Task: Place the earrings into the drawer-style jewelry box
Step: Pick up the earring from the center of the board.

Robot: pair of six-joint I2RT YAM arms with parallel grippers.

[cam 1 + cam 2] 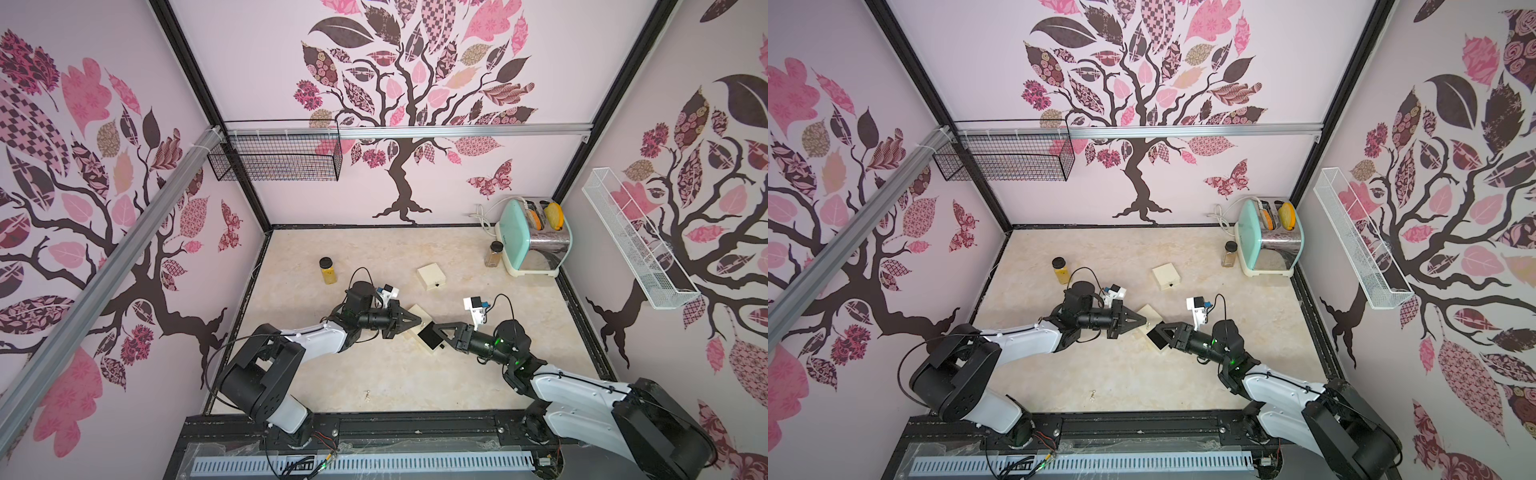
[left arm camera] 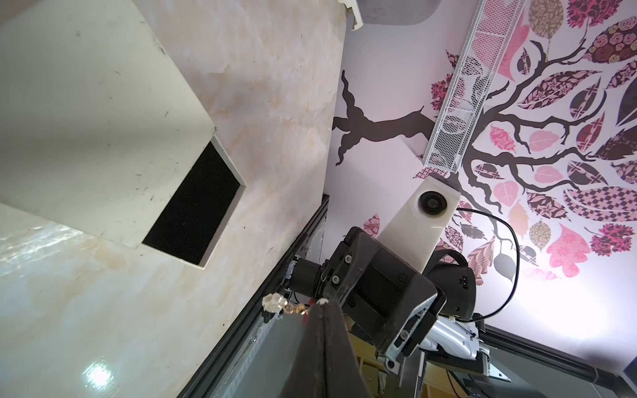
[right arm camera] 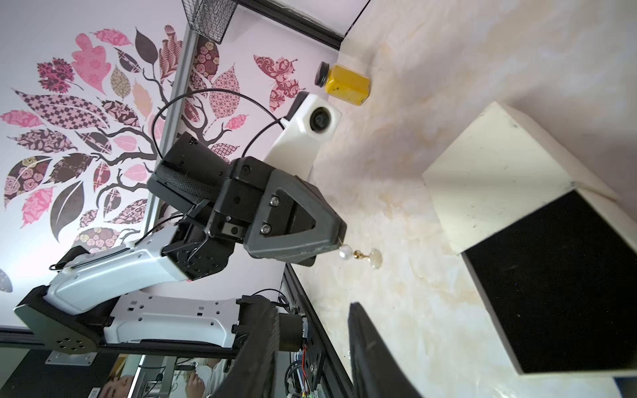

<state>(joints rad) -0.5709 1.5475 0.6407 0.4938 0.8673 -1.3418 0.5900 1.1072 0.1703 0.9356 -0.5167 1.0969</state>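
My left tool (image 1: 417, 322) is pinched fully together on one earring (image 3: 358, 255). The hook is caught at the very tip, and the pearl, gold link and pale flower piece hang out past it, clear of the counter (image 1: 374, 257). From my left wrist view the same earring (image 2: 281, 305) sticks out sideways from the closed tips.

My right tool (image 1: 438, 332) points tip to tip at the left one. Its fingers (image 3: 368, 344) are partly apart with a clear gap, and I see nothing between them.

The jewelry box (image 3: 493, 179) sits on the counter between my two tools, cream with scuffed sides. Its drawer (image 3: 551, 275) is pulled out and its black lining shows. In both top views the drawer lies right under my right tool's tip, just ahead of the left tool's tip and slightly lower. I cannot tell whether my right tool touches it.

A loose earring (image 1: 368, 395) lies on the counter well to the near side of both tools, near the front rail. A second cream box (image 1: 431, 277) stands beyond the tools.
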